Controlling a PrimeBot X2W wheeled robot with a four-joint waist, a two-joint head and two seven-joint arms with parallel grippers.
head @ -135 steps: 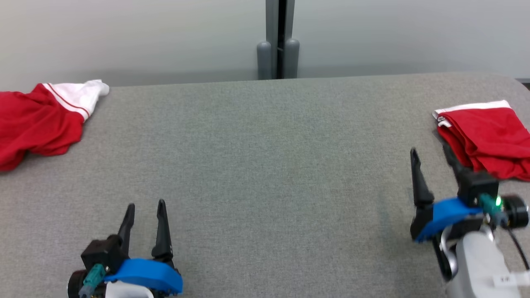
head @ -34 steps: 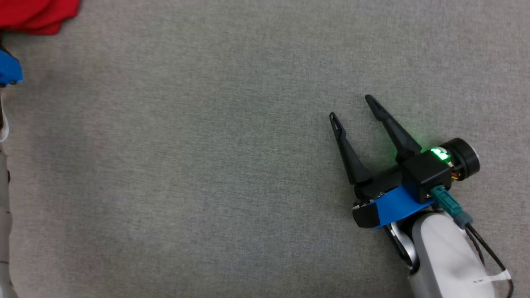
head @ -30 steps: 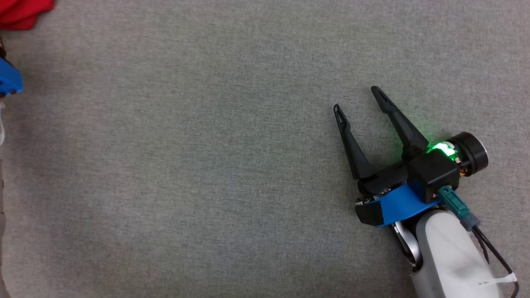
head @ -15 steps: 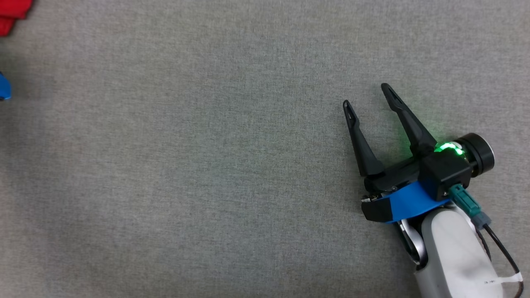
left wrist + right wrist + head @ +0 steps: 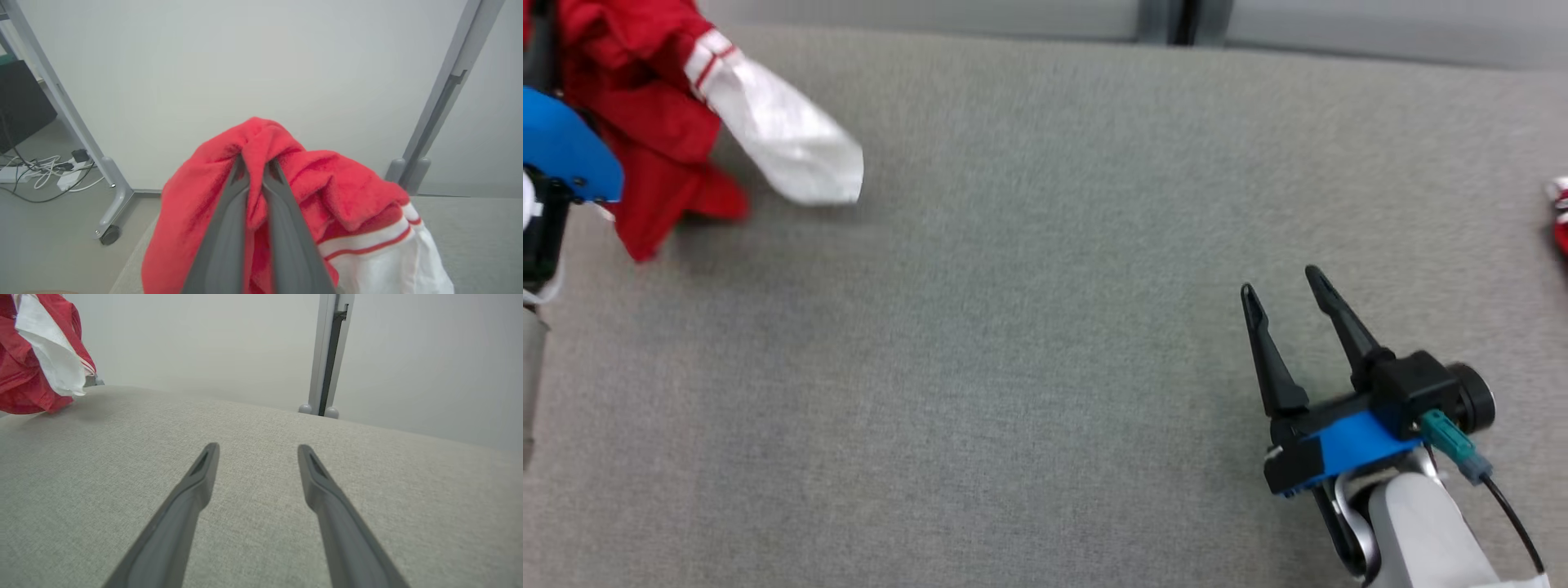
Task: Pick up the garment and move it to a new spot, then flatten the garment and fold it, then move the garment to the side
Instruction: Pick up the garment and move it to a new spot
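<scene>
Left fingers are pinched shut on a bunched ridge of the red garment, so the cloth drapes down both sides of them. Its white sleeve trails out toward the middle of the head view. Gripping a high fold like this lets the rest hang free, which I judge suits carrying it to a new spot. Whether the lowest red tip touches the bench I cannot tell. The garment sits in the upper left of the head view, near the bench's far edge along the top of the frame. My right fingers are spread apart with nothing between them, low over the bench at the lower right, well apart from the cloth. Between the two lies a broad bare stretch of grey bench, room enough, I judge, to lay the garment flat. At the right edge a scrap of another red and white cloth marks ground I should keep off.
</scene>
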